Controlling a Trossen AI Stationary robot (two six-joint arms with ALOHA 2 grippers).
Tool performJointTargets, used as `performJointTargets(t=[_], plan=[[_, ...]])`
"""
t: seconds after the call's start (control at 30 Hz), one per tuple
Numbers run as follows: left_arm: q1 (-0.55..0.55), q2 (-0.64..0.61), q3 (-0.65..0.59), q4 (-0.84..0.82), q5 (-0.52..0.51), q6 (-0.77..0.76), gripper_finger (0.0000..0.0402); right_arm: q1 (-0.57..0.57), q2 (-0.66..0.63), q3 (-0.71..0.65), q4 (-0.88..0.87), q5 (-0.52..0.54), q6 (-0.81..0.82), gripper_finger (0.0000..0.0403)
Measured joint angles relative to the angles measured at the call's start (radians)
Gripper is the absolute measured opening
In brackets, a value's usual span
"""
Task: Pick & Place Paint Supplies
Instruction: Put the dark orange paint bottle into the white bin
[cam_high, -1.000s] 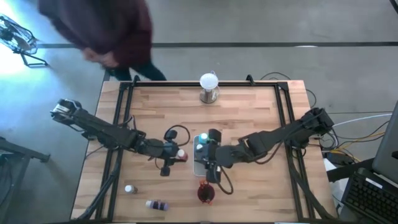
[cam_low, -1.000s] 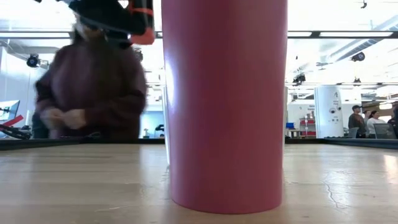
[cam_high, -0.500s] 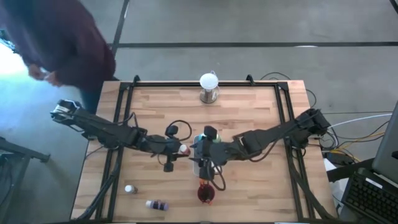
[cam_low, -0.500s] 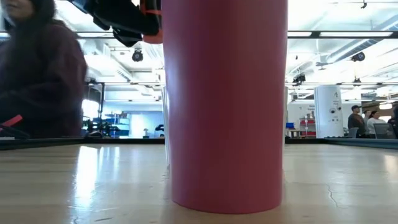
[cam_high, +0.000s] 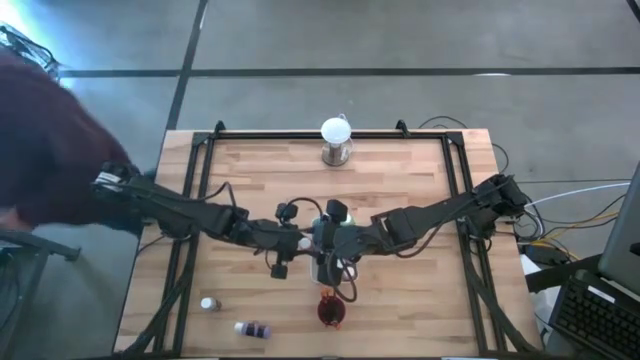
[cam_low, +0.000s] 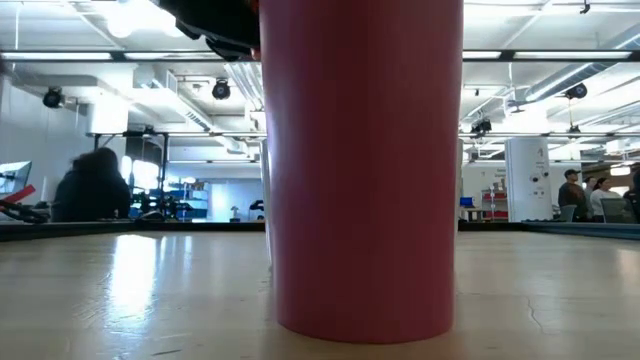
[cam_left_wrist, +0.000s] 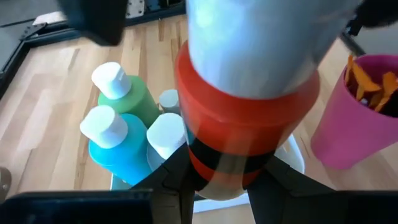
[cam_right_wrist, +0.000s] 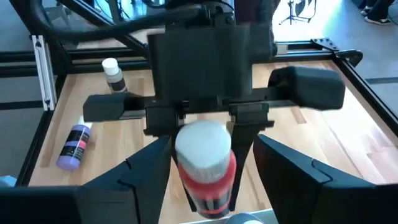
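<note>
Both grippers meet over the tray (cam_high: 318, 268) at table centre. Left gripper (cam_left_wrist: 214, 180) pinches the red bottle (cam_left_wrist: 245, 134), now carried right above the tray's bottles (cam_left_wrist: 115, 140). Right gripper (cam_right_wrist: 208, 162), spread wider than before, flanks it (seemingly without contact). Cup (cam_high: 331, 311) at six o'clock.

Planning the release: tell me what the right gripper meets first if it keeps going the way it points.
Most likely the red paint bottle held in the left gripper: it sits straight ahead of the open right gripper. How near is unclear.
</note>
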Motion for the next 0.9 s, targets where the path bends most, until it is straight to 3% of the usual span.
performJointTargets(t=[0.6, 0.9], plan=[[0.018, 0.027, 0.045, -0.034, 0.009, 0.000, 0.0110, 0.001, 0.000, -0.002, -0.030, 0.004, -0.026, 0.0111], [0.019, 0.027, 0.044, -0.037, 0.011, 0.013, 0.0113, 0.001, 0.000, -0.002, -0.031, 0.003, -0.023, 0.0110]])
